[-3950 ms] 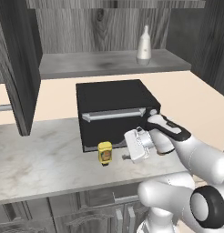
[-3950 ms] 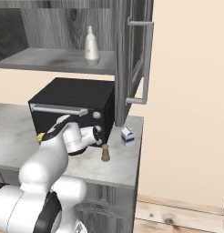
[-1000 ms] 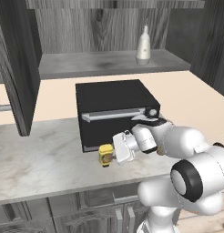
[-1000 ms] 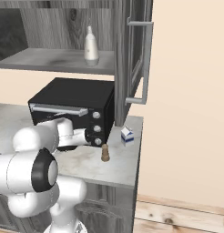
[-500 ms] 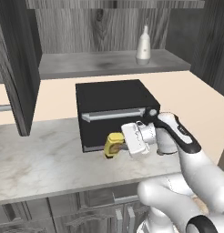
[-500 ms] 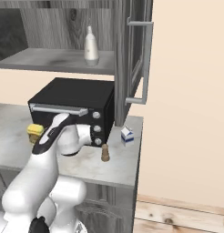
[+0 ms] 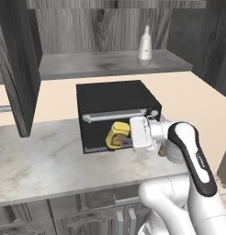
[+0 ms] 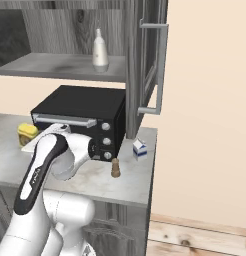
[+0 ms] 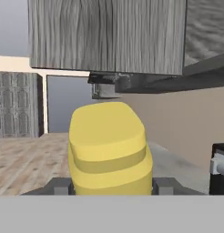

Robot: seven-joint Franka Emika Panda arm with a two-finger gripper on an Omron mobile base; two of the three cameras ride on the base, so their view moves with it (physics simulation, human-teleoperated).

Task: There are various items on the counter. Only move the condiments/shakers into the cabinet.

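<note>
Jaws of the gripper [image 7: 118, 136] closed on the yellow squeeze bottle [image 7: 116, 134]; the bottle sits between them and is lifted clear of the desk [image 7: 46, 156], in front of the black toaster oven [image 7: 115, 98]. The hand points to the robot's left, level with the oven door. In the hand view the bottle [image 9: 109, 148] is seen large, with the dark finger tips [image 9: 165, 185] just beside it on either side. In the right base view the bottle [image 8: 27, 132] shows past the arm, at the oven's left front corner.

White narrow-necked bottle [image 7: 144, 45] stands upright on the grey shelf [image 7: 87, 65] of the dark wood-grain cabinet [image 8: 145, 60], toward the shelf's right end in the left base view. Cabinet doors stand open.

Brown mill-shaped shaker [image 8: 115, 168] upright on the desk, in front of the oven's right front corner, near the desk's front edge. Small blue-and-white box [image 8: 139, 148] on the desk to the right of the oven, behind the shaker and apart from it, near the desk's right end.
</note>
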